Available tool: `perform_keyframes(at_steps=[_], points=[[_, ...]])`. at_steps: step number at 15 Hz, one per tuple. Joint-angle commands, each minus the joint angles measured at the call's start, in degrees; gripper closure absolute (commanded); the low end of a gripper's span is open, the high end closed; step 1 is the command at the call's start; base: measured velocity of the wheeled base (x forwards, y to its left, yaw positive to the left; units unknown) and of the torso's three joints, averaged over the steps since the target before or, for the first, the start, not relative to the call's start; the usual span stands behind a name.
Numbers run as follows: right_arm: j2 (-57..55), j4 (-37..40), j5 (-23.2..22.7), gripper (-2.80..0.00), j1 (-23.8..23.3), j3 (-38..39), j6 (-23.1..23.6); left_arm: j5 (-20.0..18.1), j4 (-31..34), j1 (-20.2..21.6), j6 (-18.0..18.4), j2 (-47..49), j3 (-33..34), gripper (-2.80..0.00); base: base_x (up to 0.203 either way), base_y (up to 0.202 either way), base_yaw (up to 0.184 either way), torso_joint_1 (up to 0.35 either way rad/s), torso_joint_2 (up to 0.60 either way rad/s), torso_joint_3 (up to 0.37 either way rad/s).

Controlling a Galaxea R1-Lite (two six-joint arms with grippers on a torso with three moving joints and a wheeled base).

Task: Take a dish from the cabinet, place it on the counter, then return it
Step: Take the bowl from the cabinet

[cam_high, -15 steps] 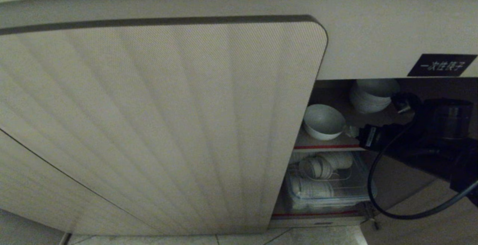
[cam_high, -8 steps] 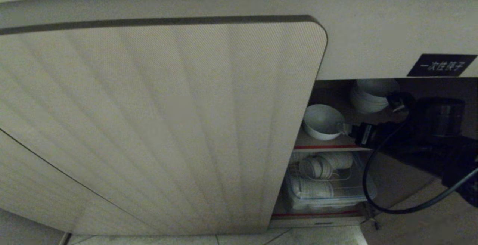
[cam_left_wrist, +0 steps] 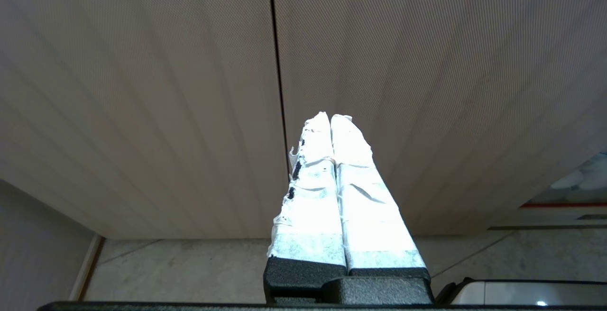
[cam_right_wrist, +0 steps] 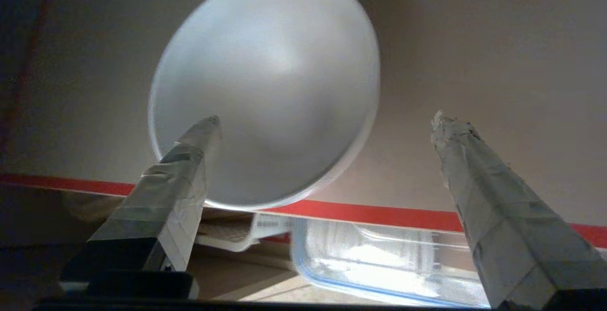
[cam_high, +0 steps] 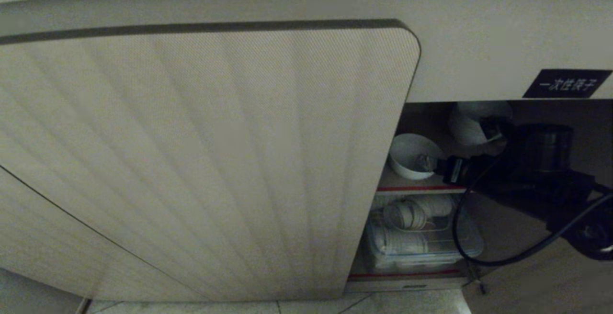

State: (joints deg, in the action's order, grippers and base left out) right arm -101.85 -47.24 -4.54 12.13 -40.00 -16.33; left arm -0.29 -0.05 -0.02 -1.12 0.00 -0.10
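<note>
You see the dish (cam_high: pixel 413 155) sitting empty on the cabinet's (cam_high: pixel 431 65) upper shelf (cam_high: pixel 421 188), near its red front edge. Below it, a clear bin (cam_high: pixel 421 249) holds stacked white bowls. Your right gripper (cam_right_wrist: pixel 327 126) is spread wide, one finger (cam_right_wrist: pixel 189 159) over the dish's rim, the other clear beside it. The left gripper (cam_left_wrist: pixel 330 121), pressed together, faces the closed door (cam_left_wrist: pixel 427 88).

White dish (cam_right_wrist: pixel 270 88); beige ribbed cabinet (cam_high: pixel 201 161); red-edged brown shelf (cam_right_wrist: pixel 379 214).

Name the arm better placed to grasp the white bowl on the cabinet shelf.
Right: the right gripper is open inside the cabinet at the bowl. The left gripper faces closed doors.
</note>
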Motion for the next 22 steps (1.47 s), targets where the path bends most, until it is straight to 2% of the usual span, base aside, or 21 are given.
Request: perform_keyframes(at_steps=[1,3,4,8,12,22], points=[[-1.6,0.15,2.69,-2.8,0.81,-1.1,0.92,0.03,-0.04,0.02,-0.02,0.0,0.01,0.0,0.0,0.0,0.0,0.0,0.0,0.0],[-3.37,0.46,6.51,-2.8,2.04,-3.72,0.81,0.0,-0.04,0.02,-0.02,0.0,0.01,0.0,0.0,0.0,0.0,0.0,0.0,0.0],[-3.77,0.56,6.9,-2.8,2.19,-4.44,0.84,0.03,-0.13,-0.06,-0.02,0.0,0.01,0.0,0.0,0.0,0.0,0.0,0.0,0.0],[-3.87,1.0,7.09,-2.8,2.19,-4.93,0.82,0.03,-0.04,-0.05,-0.02,0.0,0.01,0.0,0.0,0.0,0.0,0.0,0.0,0.0],[-3.88,6.29,7.85,-2.8,2.11,-8.29,0.72,-0.06,-0.12,-0.06,-0.02,0.0,0.01,0.0,0.0,0.0,0.0,0.0,0.0,0.0],[-5.18,13.24,7.97,-2.8,2.02,-13.36,0.34,-0.06,-0.04,-0.06,-0.02,0.0,0.01,0.0,0.0,0.0,0.0,0.0,0.0,0.0]])
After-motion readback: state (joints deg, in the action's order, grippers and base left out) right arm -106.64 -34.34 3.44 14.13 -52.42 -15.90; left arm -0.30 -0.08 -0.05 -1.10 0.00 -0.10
